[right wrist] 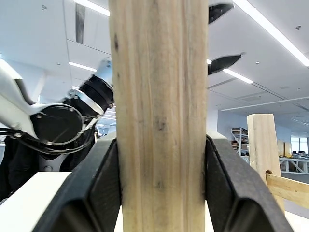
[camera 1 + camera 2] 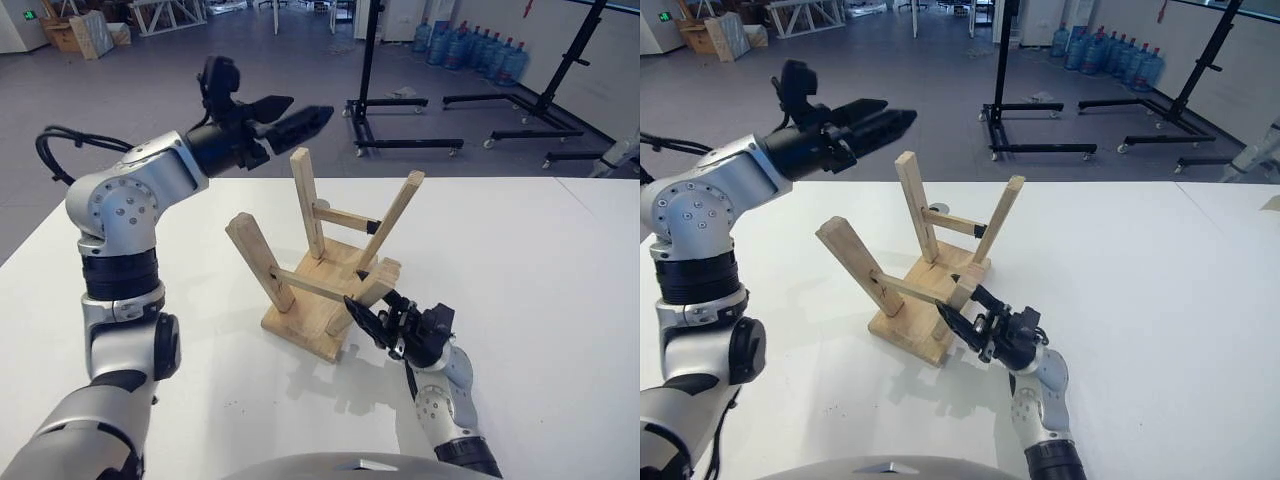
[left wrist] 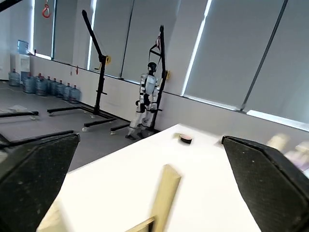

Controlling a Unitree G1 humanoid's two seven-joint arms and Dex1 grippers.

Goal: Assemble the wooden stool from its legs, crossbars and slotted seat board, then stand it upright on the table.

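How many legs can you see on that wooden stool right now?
4, all rising from the seat board on the table: the front-left leg, the back-left leg, the back-right leg, and the nearest leg, clamped in the right gripper.

My left arm (image 2: 118, 208) is silver, black-banded, with screw-ringed round joints; a black cable (image 2: 80, 136) loops beside its elbow; fingers (image 2: 305, 122) black, tapered.

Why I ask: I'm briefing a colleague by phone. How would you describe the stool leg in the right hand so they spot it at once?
On the white table the wooden stool sits upside down. The leg is the one nearest the robot, on its right side. Alone among the four, it is clamped in the black right hand, while the other three stand free.
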